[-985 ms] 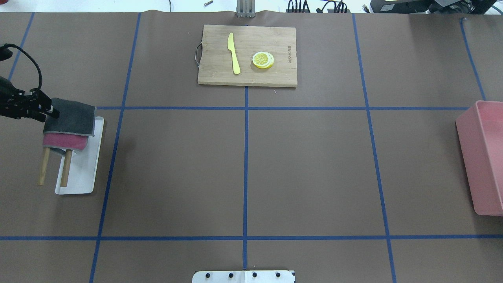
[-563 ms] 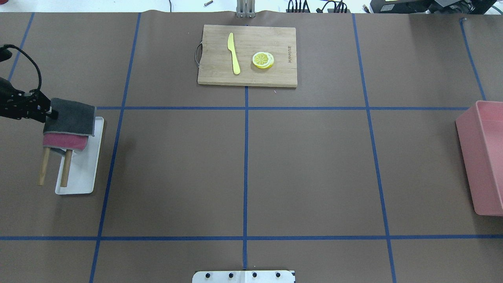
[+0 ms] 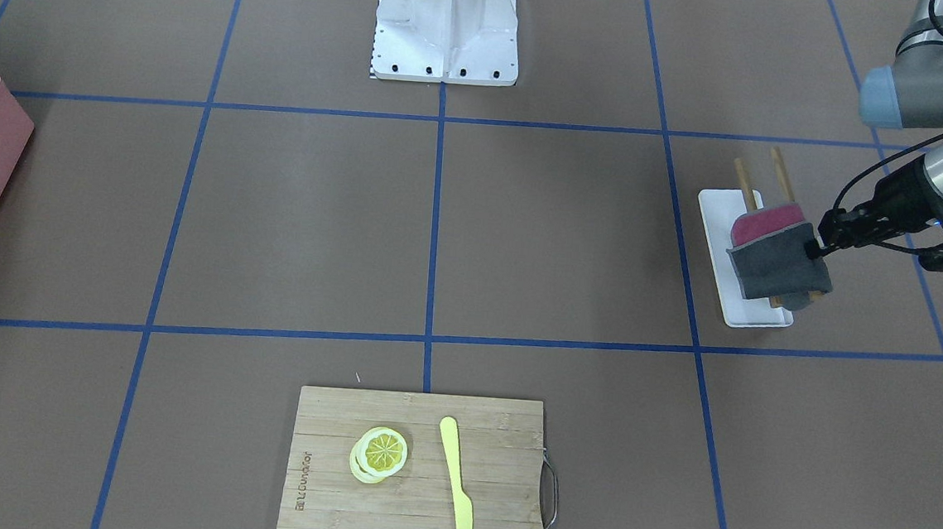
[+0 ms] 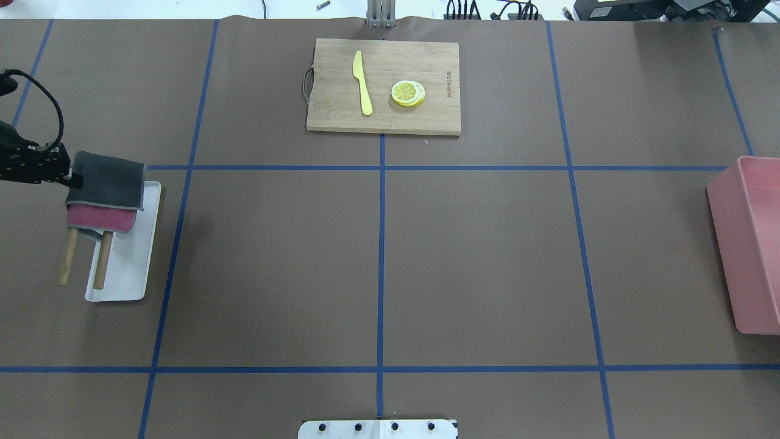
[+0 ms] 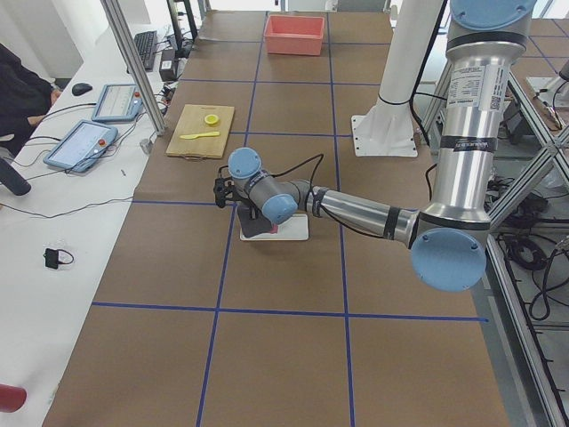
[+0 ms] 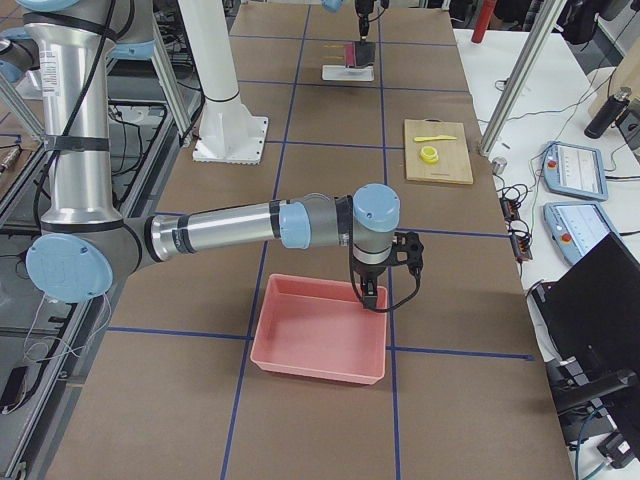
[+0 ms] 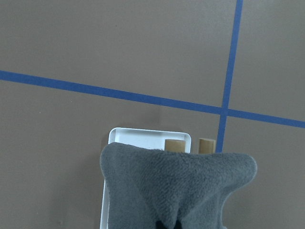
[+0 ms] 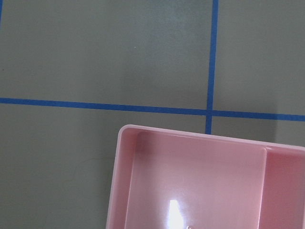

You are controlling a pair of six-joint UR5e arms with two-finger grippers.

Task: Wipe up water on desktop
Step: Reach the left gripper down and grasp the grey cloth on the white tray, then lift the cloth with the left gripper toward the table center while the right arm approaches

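The brown desktop [image 4: 487, 256] with blue tape lines shows no water that I can make out. My left gripper [image 4: 70, 178] is shut on the edge of a grey cloth [image 4: 109, 180] at the far left. It holds the cloth over a pink cloth [image 4: 100, 218], which lies on two wooden rods [image 4: 102, 261] above a white tray [image 4: 131, 268]. The grey cloth fills the bottom of the left wrist view [image 7: 176, 186]. My right gripper [image 6: 370, 292] hangs over a pink bin [image 6: 320, 330]. I cannot tell whether it is open or shut.
A bamboo cutting board [image 4: 384, 85] at the far middle carries a yellow knife [image 4: 362, 82] and lemon slices [image 4: 407, 93]. The pink bin [image 4: 746, 244] stands at the right edge. The robot's base plate [image 4: 378, 428] is at the near middle.
My left gripper has closed on the grey cloth. Nothing else has moved.
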